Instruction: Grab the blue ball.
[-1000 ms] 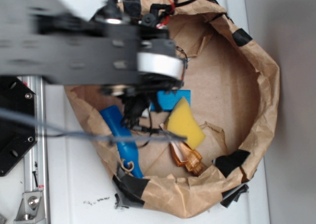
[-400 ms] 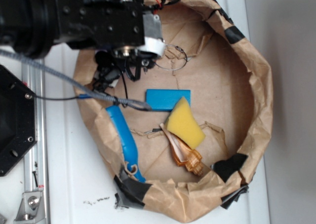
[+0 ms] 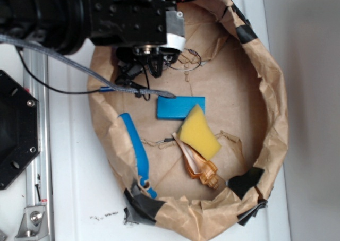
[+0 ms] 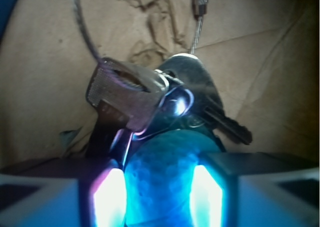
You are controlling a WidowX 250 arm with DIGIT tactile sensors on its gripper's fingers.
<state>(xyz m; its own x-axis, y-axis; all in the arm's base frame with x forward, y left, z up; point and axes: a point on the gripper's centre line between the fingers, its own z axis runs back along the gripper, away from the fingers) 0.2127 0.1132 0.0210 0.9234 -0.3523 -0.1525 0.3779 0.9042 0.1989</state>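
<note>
White desk (image 3: 79, 198) carries a crumpled brown paper basin (image 3: 276, 145) patched with black tape, holding a flat blue rectangular block (image 3: 172, 105), a yellow sponge wedge (image 3: 197, 132) and a long blue cylindrical handle (image 3: 135, 145). At its upper left, the black gripper (image 3: 142, 71) reaches down. In the wrist view its jaws are clenched on the small dimpled teal-blue ball (image 4: 160, 182), which sits just below a bunch of metal keys (image 4: 165, 99) on a wire ring.

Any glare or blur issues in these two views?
Wrist: bright glare on both gripper fingers flanking the blue ball; keys soft, slightly out of focus. Exterior: evenly lit, fairly sharp; arm blocks the ball.
</note>
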